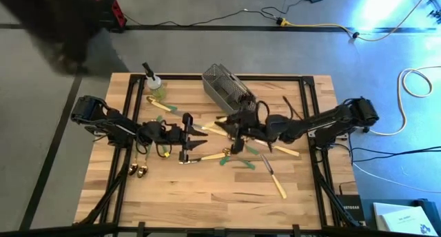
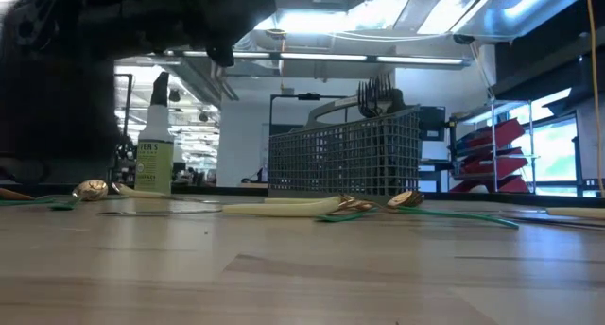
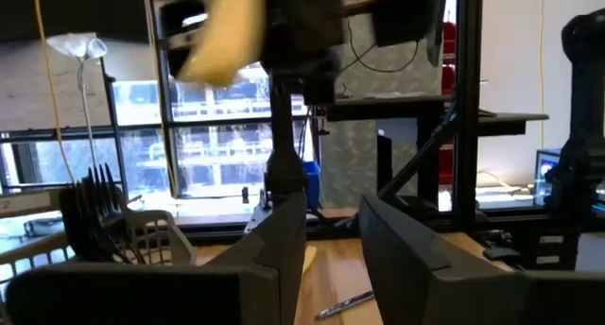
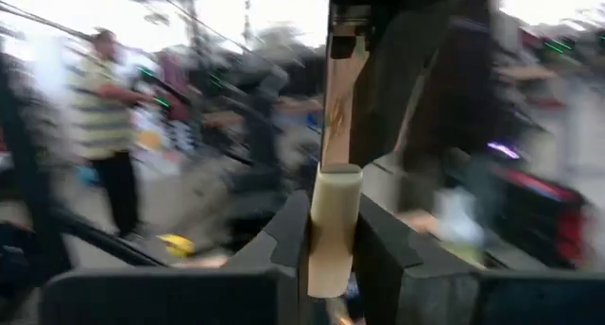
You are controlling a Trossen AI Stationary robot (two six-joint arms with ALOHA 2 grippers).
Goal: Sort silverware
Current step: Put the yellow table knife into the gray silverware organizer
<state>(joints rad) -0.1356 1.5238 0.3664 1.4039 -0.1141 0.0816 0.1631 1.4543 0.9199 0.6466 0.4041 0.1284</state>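
On the bench (image 1: 207, 196), a cream-handled piece (image 4: 333, 226) is pinched by the right tool (image 1: 236, 137), its long axis upright; the caddy (image 1: 227, 89) lies toward the far edge. The left tool (image 1: 187, 135), nearby at mid-bench, is seen slightly spread and empty.

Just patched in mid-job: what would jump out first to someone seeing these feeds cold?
First, the two hands meeting over the table's middle: the right hand is shut on a cream-handled utensil, with the left hand close beside it. Around them, silverware lies scattered loose on the wooden table. Behind, the grey mesh caddy already holds dark forks, and a spray bottle stands near the far left corner.
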